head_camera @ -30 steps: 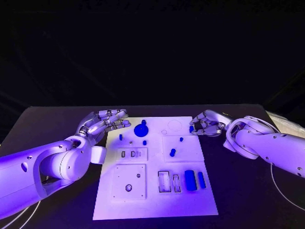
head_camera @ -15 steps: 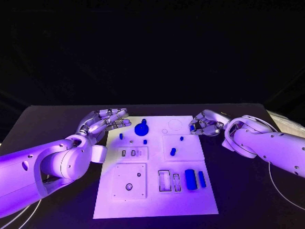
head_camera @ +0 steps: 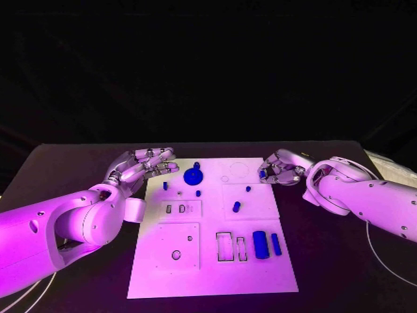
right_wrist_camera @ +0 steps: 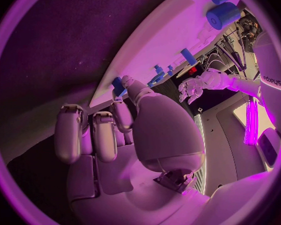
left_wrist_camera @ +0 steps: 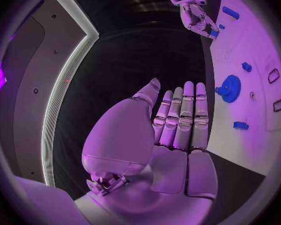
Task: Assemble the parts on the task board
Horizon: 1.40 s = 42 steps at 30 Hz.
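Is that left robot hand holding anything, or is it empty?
Empty. The left robot hand has its fingers stretched out straight beside the task board, nothing in them.

It looked like a robot lab: a black table (head_camera: 68, 163) stood in a dark room, with a white task board (head_camera: 208, 274) on it.

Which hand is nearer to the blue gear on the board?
Left. The left hand is just beside the blue gear, at the task board's far left edge; the right hand is at the far right edge.
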### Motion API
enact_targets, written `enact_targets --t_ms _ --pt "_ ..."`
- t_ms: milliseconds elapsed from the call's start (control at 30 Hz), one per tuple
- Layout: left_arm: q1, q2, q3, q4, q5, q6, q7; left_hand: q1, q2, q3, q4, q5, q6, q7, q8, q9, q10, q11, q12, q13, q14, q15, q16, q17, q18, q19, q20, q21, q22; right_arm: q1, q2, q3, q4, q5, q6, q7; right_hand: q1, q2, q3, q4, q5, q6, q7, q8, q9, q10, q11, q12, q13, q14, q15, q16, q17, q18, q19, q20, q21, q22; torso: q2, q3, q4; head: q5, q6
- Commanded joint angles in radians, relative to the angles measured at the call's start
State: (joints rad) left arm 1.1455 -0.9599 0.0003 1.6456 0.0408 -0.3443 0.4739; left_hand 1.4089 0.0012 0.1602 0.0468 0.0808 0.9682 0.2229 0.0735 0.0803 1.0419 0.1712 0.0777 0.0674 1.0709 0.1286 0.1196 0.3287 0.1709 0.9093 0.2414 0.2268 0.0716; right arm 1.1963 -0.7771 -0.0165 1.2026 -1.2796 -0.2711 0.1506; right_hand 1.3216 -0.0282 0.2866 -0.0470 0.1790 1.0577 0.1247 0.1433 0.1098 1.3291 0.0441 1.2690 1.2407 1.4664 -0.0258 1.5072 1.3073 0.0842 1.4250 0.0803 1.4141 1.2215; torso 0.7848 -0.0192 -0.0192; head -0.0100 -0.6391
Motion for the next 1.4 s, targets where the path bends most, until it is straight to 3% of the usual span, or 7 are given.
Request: enact_targets --t_ms 33,167,467,700,967,1133,1400 --pt "0.000 0.000 0.001 0.003 -0.007 0.016 0.007 -0.007 0.005 0.005 0.001 0.003 -0.006 0.001 0.001 0.000 -0.005 0.001 0.000 -0.001 -0.006 0.001 -0.004 -0.001 0.012 -0.004 0.000 -0.003 0.000 -0.001 -0.002 0.000 0.015 0.009 -0.032 -0.015 0.009 0.030 0.019 -0.004 -0.020 0.013 -0.006 0.011 0.006 -0.001 -0.009 0.003 0.001 0.077 -0.011 0.002 0.131 -0.015 0.000 -0.011 0.006 0.001 0.000 0.0002 -0.0003 0.000 -0.002" --pt "0.000 -0.001 0.001 0.003 -0.007 0.016 0.006 -0.007 0.005 0.005 0.001 0.003 -0.006 0.001 0.001 0.000 -0.005 0.001 0.000 -0.001 -0.006 0.001 -0.004 -0.001 0.012 -0.004 0.000 -0.003 0.000 0.004 -0.013 0.002 0.057 0.035 -0.056 -0.032 0.015 0.049 0.039 -0.009 -0.037 0.018 -0.009 0.017 0.009 -0.006 -0.012 -0.007 -0.008 0.078 -0.014 0.003 0.133 -0.015 0.000 -0.014 0.005 -0.001 -0.001 -0.0010 0.0008 0.001 -0.001" --pt "0.000 -0.002 0.001 0.000 -0.007 0.015 0.006 -0.007 0.005 0.005 0.001 0.003 -0.006 0.001 0.001 0.000 -0.005 0.001 0.000 -0.001 -0.005 0.001 -0.005 -0.001 0.012 -0.004 0.000 -0.003 0.000 0.038 -0.037 0.006 0.183 0.097 -0.080 -0.063 0.011 0.051 0.045 -0.010 -0.047 0.017 -0.009 0.019 0.009 -0.010 -0.013 -0.016 -0.016 0.078 -0.015 0.004 0.136 -0.015 0.000 -0.016 0.005 -0.002 -0.003 -0.0023 0.0009 0.002 0.003" --pt "0.000 0.003 0.000 -0.012 -0.005 0.016 0.007 -0.007 0.005 0.005 0.001 0.003 -0.006 0.001 0.001 0.000 -0.005 0.001 0.000 -0.001 -0.005 0.001 -0.005 -0.001 0.012 -0.004 0.000 -0.003 0.000 0.044 0.009 0.006 0.244 0.110 -0.075 -0.095 0.005 0.050 0.046 -0.009 -0.049 0.016 -0.009 0.020 0.010 -0.012 -0.012 -0.020 -0.019 0.078 -0.015 0.004 0.136 -0.015 -0.001 -0.016 0.004 -0.003 -0.013 -0.0075 0.0035 0.015 -0.003" --pt "0.000 0.010 0.000 -0.030 0.000 0.016 0.010 -0.007 0.005 0.005 0.001 0.003 -0.006 0.001 0.001 0.000 -0.005 0.001 0.000 -0.001 -0.005 0.001 -0.005 -0.001 0.012 -0.004 0.000 -0.003 0.000 0.026 0.109 -0.006 0.281 0.020 -0.062 -0.175 -0.002 0.050 0.049 -0.007 -0.048 0.010 -0.008 0.018 0.009 -0.025 -0.011 -0.038 -0.036 0.078 -0.014 0.002 0.133 -0.014 -0.003 -0.016 0.001 -0.008 -0.020 -0.0122 0.0096 0.042 -0.020" --pt "0.000 0.010 0.000 -0.041 0.001 0.013 0.013 -0.007 0.005 0.005 0.001 0.003 -0.006 0.001 0.001 0.000 -0.005 0.001 0.000 -0.001 -0.005 0.001 -0.005 -0.001 0.012 -0.004 0.000 -0.003 0.000 0.007 0.161 -0.013 0.280 -0.045 -0.067 -0.252 -0.005 0.047 0.052 -0.009 -0.046 0.006 -0.007 0.017 0.008 -0.036 -0.011 -0.053 -0.050 0.076 -0.014 -0.002 0.125 -0.013 -0.005 -0.016 -0.002 -0.014 -0.020 -0.0120 0.0095 0.062 -0.032" --pt "0.000 0.010 0.001 -0.044 0.001 0.013 0.015 -0.007 0.006 0.007 0.000 0.003 -0.005 0.001 0.001 0.000 -0.005 0.001 0.001 -0.001 -0.004 0.001 -0.005 -0.003 0.012 -0.003 0.000 -0.003 0.000 -0.033 0.220 -0.020 0.270 -0.122 -0.083 -0.344 -0.015 0.038 0.051 -0.009 -0.048 0.005 -0.006 0.019 0.009 -0.045 -0.010 -0.068 -0.064 0.074 -0.013 -0.007 0.117 -0.012 -0.009 -0.015 -0.006 -0.022 -0.019 -0.0119 0.0085 0.074 -0.037"
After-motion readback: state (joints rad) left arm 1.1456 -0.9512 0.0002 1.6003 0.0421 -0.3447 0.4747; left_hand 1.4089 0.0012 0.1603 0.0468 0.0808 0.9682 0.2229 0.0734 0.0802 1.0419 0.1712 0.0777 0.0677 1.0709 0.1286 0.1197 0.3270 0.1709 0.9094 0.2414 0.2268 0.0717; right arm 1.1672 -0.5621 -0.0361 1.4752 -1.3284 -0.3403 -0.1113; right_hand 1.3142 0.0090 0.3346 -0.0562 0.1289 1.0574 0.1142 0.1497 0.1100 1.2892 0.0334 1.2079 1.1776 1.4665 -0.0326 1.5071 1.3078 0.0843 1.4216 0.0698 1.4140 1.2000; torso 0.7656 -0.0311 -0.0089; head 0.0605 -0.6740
